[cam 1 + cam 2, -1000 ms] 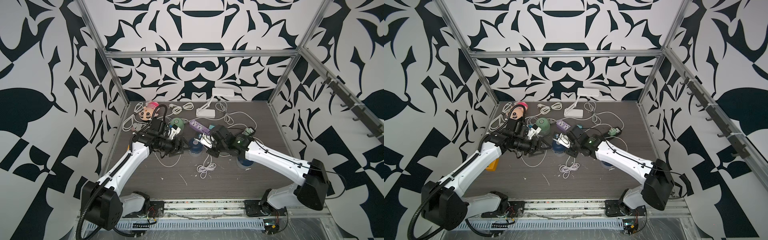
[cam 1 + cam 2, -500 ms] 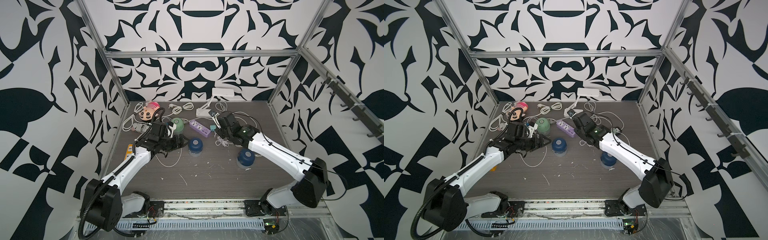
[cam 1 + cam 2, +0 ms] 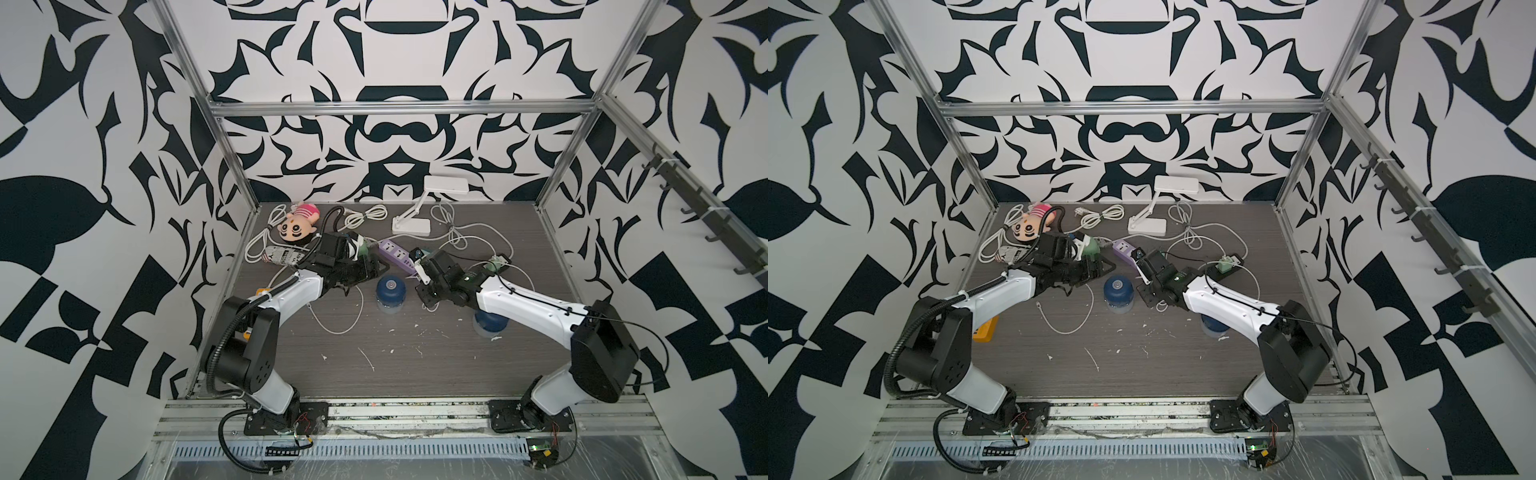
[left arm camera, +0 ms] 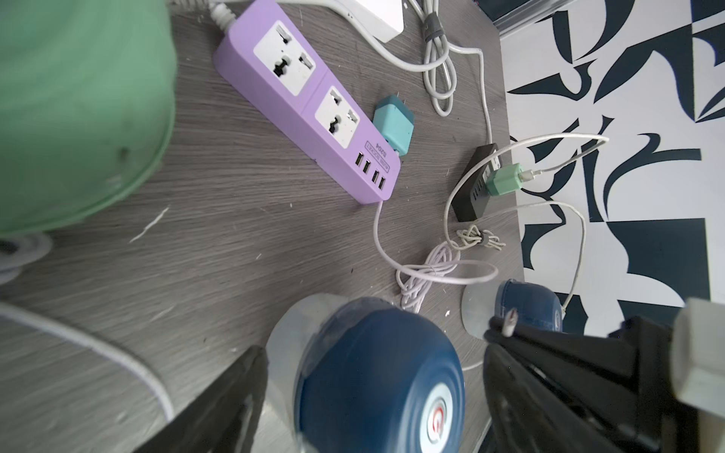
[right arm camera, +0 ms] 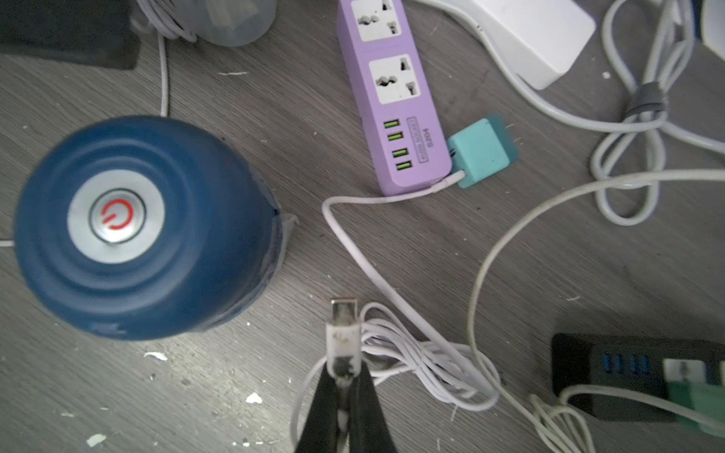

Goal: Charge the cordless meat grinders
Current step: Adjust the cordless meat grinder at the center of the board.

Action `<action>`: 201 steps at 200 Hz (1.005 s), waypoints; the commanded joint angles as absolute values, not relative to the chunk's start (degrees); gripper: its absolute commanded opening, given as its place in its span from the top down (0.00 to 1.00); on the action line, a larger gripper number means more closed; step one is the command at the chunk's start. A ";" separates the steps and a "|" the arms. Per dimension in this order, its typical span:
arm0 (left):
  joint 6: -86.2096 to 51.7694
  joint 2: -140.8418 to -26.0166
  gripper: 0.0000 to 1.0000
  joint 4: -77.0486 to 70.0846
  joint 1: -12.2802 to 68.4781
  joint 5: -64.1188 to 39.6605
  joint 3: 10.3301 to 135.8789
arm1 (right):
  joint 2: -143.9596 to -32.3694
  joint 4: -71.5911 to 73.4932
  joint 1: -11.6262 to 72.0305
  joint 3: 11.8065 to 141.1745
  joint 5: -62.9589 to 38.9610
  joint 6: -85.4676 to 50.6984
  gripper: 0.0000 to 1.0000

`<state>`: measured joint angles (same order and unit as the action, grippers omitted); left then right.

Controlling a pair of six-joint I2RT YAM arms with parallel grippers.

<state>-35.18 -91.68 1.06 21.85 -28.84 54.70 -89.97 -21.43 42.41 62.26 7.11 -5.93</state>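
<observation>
A navy meat grinder [image 3: 390, 293] [image 3: 1119, 291] stands mid-table between my arms, its silver button [image 5: 116, 219] facing up. A second navy grinder [image 3: 488, 323] [image 4: 525, 306] sits half hidden under my right arm. The mint green grinder [image 4: 78, 110] [image 3: 1090, 248] stands behind my left wrist. My left gripper [image 4: 372, 392] [image 3: 372, 266] is open, and its fingers [image 4: 235, 392] sit on either side of the near navy grinder [image 4: 376, 376] without touching it. My right gripper [image 5: 343, 376] [image 3: 426, 291] is shut on the plug end of a white charging cable [image 5: 343, 333], just right of that grinder [image 5: 137, 227].
A purple power strip [image 3: 392, 251] [image 5: 396, 102] lies behind the grinder, a teal adapter [image 5: 480, 153] at its end. A black power strip [image 4: 474, 184] carries a green adapter [image 4: 504, 180]. White cables [image 5: 431, 364] loop over the table. A doll [image 3: 297, 224] and white lamp [image 3: 411, 224] sit at the back.
My right arm went back toward the purple strip, then returned beside the navy grinder with the cable plug. My left gripper opened wider and moved toward that grinder.
</observation>
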 commanded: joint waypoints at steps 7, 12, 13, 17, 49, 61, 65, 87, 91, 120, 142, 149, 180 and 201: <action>-37.85 -93.06 0.12 -4.75 23.04 -33.31 54.46 | -92.06 -17.00 42.45 63.16 1.95 -9.42 1.00; -38.03 -93.01 0.12 -4.99 23.41 -33.40 54.10 | -92.53 -16.88 42.45 63.39 1.72 -9.66 1.00; -38.04 -93.00 0.12 -5.04 23.48 -33.48 54.03 | -92.63 -16.88 42.45 63.47 1.70 -9.66 1.00; -38.25 -93.03 0.12 -5.36 23.71 -33.64 53.68 | -92.99 -16.92 42.45 63.66 1.76 -9.66 1.00; -43.13 -91.40 0.12 -11.25 24.16 -35.77 48.86 | -94.31 -16.83 42.28 64.08 2.11 -9.59 1.00; -45.12 -90.92 0.12 -13.85 24.77 -36.94 47.27 | -94.31 -16.53 42.06 63.69 2.20 -9.66 1.00; -45.56 -90.78 0.11 -14.07 25.00 -37.12 46.97 | -94.31 -16.46 41.97 63.52 2.20 -9.73 1.00; -46.61 -89.77 0.11 -13.96 26.94 -37.21 45.81 | -93.98 -16.26 41.26 62.65 2.03 -9.84 1.00; -46.86 -89.45 0.11 -13.97 27.17 -36.99 45.37 | -93.84 -16.26 41.16 62.52 1.90 -9.80 1.00; -47.48 -85.52 0.12 -13.79 27.94 -34.42 41.50 | -92.74 -16.11 40.27 61.31 1.38 -9.33 1.00; -45.26 -80.65 0.11 -12.39 29.03 -30.21 38.11 | -92.77 -16.26 40.12 61.11 0.15 -8.50 1.00; -43.59 -78.75 0.11 -11.73 29.71 -27.88 36.93 | -92.89 -16.50 40.12 61.32 -0.22 -8.22 1.00; -33.58 -68.96 0.09 -13.95 35.86 -13.76 29.28 | -93.61 -16.55 39.98 61.66 -1.97 -7.84 1.00; -27.46 -66.54 0.07 -25.08 41.37 -4.84 21.12 | -94.00 -16.22 39.81 61.61 -2.78 -7.91 1.00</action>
